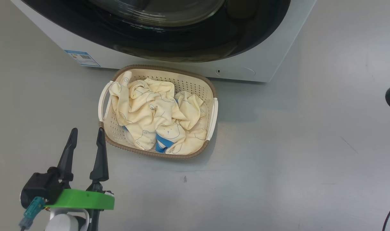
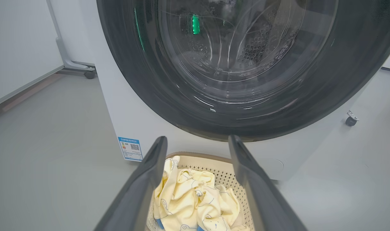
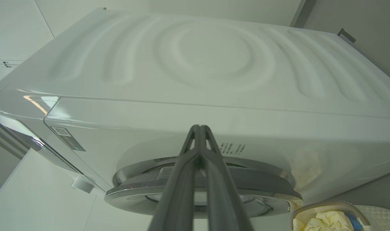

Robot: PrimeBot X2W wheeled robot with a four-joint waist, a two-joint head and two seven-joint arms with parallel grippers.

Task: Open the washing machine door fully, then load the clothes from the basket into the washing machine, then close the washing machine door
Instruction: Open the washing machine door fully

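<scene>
Washing machine door [image 2: 352,80] looks closed. Right pincer [image 3: 199,128], shut and empty, should hook the door's edge and swing it wide. Left pincer [image 1: 87,130], spread and empty, hovers beside the basket [image 1: 211,89].

No text readable. Blue label [image 2: 130,149] on washing machine [image 2: 127,112]: QR code, print too small.

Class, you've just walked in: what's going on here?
A robot faces a washing machine whose door looks closed. The clothes lie in the basket on the floor before it. The left gripper hovers beside the basket, jaws open and empty; the right gripper, jaws shut, points at the machine near the door.
</scene>
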